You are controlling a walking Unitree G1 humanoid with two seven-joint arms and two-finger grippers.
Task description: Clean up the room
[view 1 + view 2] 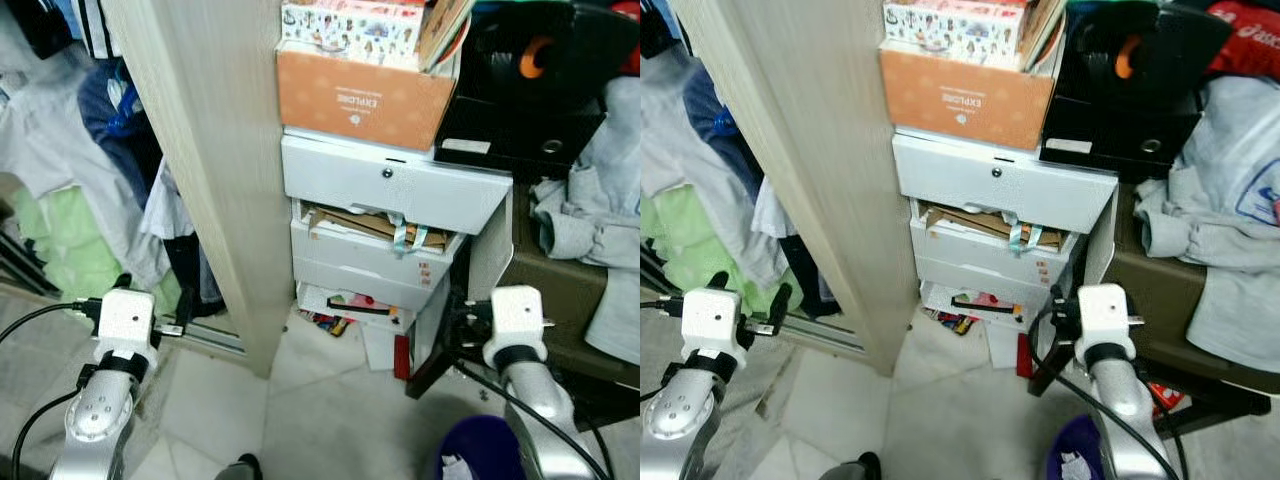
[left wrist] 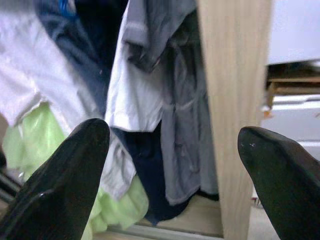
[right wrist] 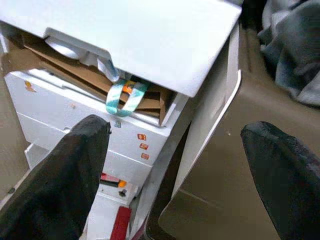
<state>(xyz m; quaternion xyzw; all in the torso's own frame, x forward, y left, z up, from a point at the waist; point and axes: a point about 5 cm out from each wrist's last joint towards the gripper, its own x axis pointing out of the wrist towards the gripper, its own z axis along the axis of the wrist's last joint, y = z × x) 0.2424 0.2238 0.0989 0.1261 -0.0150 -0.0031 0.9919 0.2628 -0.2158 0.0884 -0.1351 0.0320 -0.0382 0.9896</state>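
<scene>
A white drawer unit (image 1: 390, 185) stands ahead, its middle drawer ajar and stuffed with brown cardboard (image 1: 355, 222) and a teal ribbon (image 3: 125, 97). Papers and small colourful litter (image 1: 335, 312) lie on the floor at its foot, with a red item (image 1: 402, 356) beside them. A grey sweatshirt (image 1: 590, 215) is heaped on the dark bench (image 1: 565, 290) at the right. My left gripper (image 2: 172, 134) is open and empty, facing hanging clothes (image 2: 150, 90). My right gripper (image 3: 175, 129) is open and empty, facing the drawer unit's corner.
A tall wooden panel (image 1: 210, 150) separates the hanging clothes (image 1: 60, 150) from the drawers. An orange box (image 1: 355, 95) of books and a black case (image 1: 520, 90) sit on top of the unit. A purple bin (image 1: 485, 450) holding crumpled paper stands by my right arm. Pale floor tiles (image 1: 330, 410) lie in front.
</scene>
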